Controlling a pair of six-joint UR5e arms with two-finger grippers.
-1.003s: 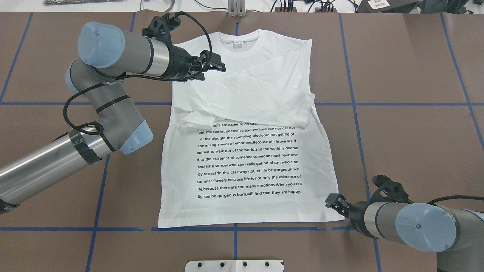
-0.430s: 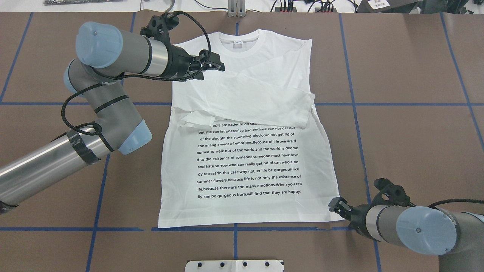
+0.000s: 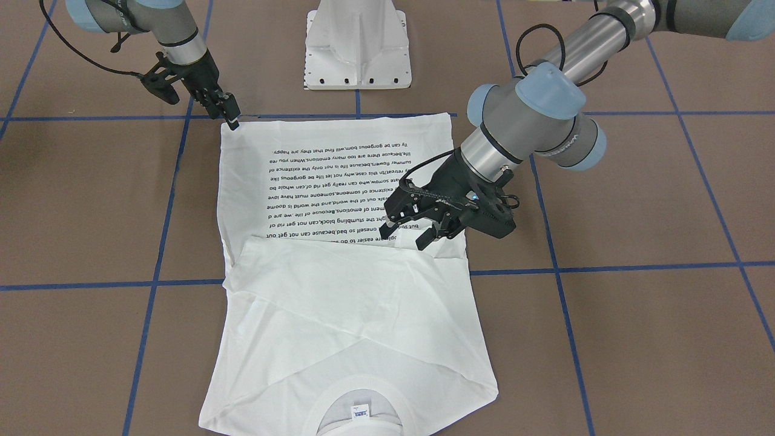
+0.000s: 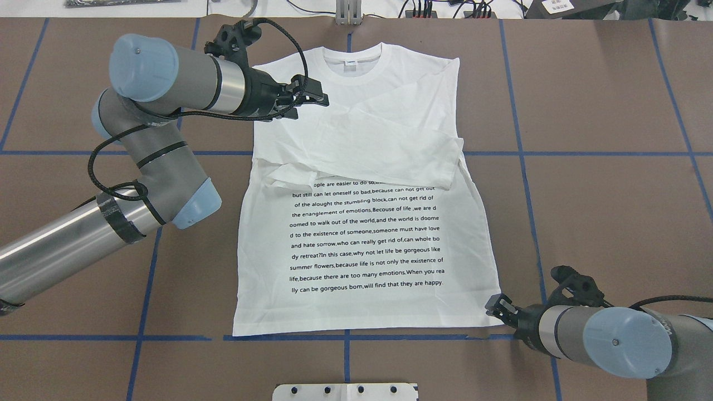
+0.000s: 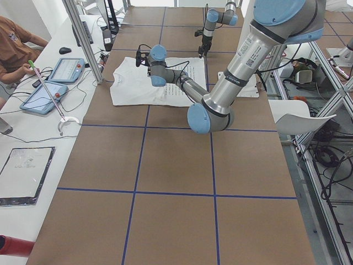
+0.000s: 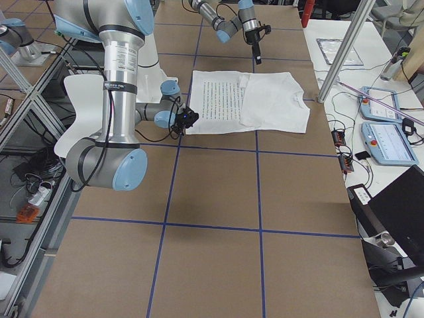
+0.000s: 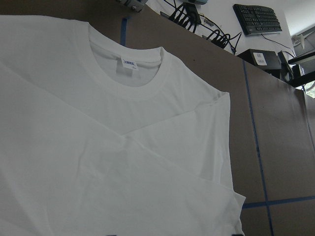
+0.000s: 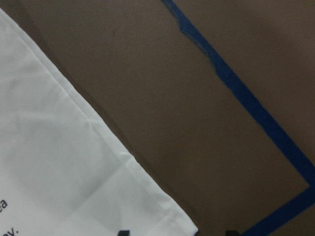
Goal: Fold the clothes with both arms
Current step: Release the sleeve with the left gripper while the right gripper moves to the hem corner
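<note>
The white long-sleeved shirt [image 4: 362, 239] lies flat on the brown table, text side up, collar [image 4: 352, 61] at the far end, both sleeves folded across the chest. My left gripper [image 4: 312, 106] is open and empty, hovering over the shirt's left shoulder; the front-facing view shows its fingers spread [image 3: 404, 237]. The left wrist view shows the collar and neck label [image 7: 129, 62]. My right gripper [image 4: 493, 303] is open at the shirt's near right hem corner [image 8: 162, 211]; in the right wrist view that corner lies between the two fingertips, not pinched.
The white pedestal base [image 3: 357, 48] stands at the table's near edge. Blue tape lines [image 4: 557, 153] cross the table. Operators' side tables hold tablets [image 5: 60, 72] and cables beyond the shirt's collar end; a metal post [image 6: 344, 46] stands there.
My right gripper has moved a little toward the hem corner and lower. My left gripper has drawn slightly back to the left. The shirt has not moved.
</note>
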